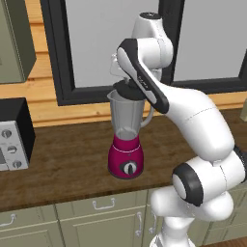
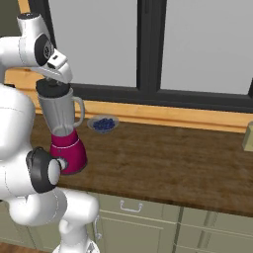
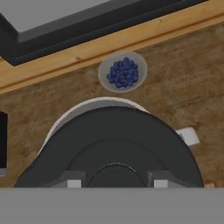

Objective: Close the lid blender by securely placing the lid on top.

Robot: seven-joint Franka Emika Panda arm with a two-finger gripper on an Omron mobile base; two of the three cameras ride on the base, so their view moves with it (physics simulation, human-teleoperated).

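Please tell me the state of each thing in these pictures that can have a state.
lid: held by the end effector, on or just above the jar mouth; seating cannot be confirmed.
blender: upright on the counter, jar looks empty.
end effector: over the lid's knob; grip not clearly visible.
bowl: upright, filled with blueberries.
microwave: door closed.

A home kitchen: a dark wooden surface [image 2: 173,163] over pale green cabinets [image 1: 96,222], a microwave [image 1: 14,135] at one end, a pink blender [image 1: 126,140], a bowl of blueberries [image 2: 103,123], and a black-framed window [image 2: 148,49] behind
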